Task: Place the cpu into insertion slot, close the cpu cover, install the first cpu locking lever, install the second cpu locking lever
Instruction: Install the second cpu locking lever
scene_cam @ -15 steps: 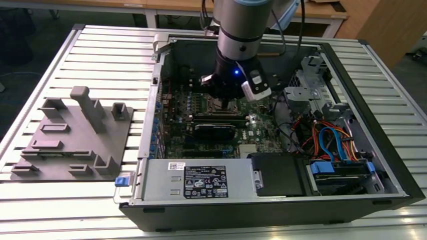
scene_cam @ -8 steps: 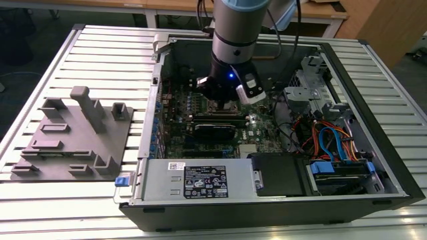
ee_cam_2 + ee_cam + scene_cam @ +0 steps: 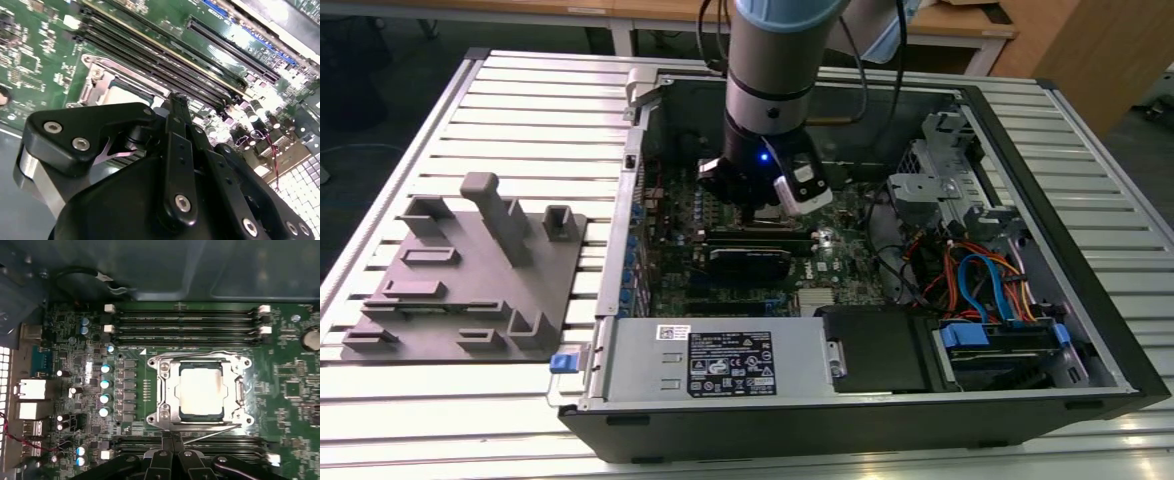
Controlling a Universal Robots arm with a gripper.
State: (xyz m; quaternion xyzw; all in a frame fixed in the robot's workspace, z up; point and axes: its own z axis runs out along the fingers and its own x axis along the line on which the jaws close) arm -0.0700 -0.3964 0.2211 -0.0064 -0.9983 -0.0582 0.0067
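Arm reaches down into the open computer case, which stands on the slatted surface. The gripper is low over the green motherboard. In both wrist views the gripper is clenched, its two black fingers drawn together to a narrow tip. No gap shows between them. Whether they pinch anything at that tip cannot be told.

The cpu lies flat in the insertion slot, dull silver top up, with the dark socket edge visible around it. The cpu cover is down over it, its frame ringing the chip and the chip showing through the window.

Key relation: the socket lies directly ahead of the fingertips, just beyond them. Between the two runs a thin locking lever along the socket edge nearest the gripper. The lever's long axis follows that edge but slants slightly away from it. One end sits at or just beside the fingertips and the other reaches the socket's far corner. The slant suggests this lever is not yet fully seated; that is a judgement only.

The second wrist view agrees: gripper tip just beside the cover's corner, with the long memory slots beyond.
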